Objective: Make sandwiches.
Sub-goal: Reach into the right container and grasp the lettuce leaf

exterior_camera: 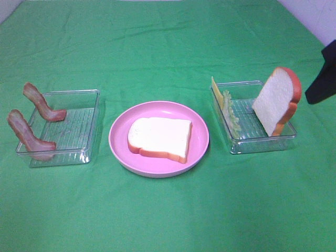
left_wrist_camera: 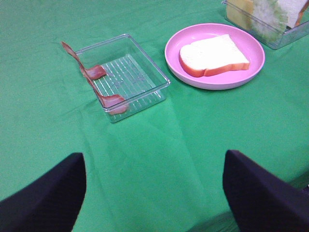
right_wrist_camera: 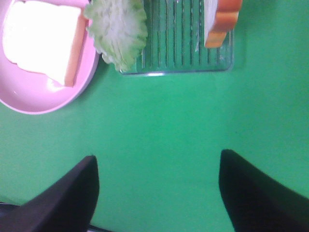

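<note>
One white bread slice (exterior_camera: 160, 137) with orange-brown crust lies flat on the round pink plate (exterior_camera: 118, 136) at the centre; it also shows in the left wrist view (left_wrist_camera: 212, 55) and the right wrist view (right_wrist_camera: 41, 41). A second bread slice (exterior_camera: 277, 100) leans upright in the right clear tray (exterior_camera: 262, 144), with a yellow cheese square (exterior_camera: 216, 92) and a pale green lettuce leaf (exterior_camera: 231, 113) at its left side. Two bacon strips (exterior_camera: 42, 105) (exterior_camera: 26, 136) hang on the left tray (exterior_camera: 89, 126). My left gripper (left_wrist_camera: 154, 193) is open and empty. My right gripper (right_wrist_camera: 157, 193) is open and empty above the cloth.
A green cloth (exterior_camera: 168, 210) covers the whole table. A dark part of the right arm (exterior_camera: 323, 79) shows at the right edge of the high view, beside the right tray. A pale wall corner (exterior_camera: 315, 13) lies at the back right.
</note>
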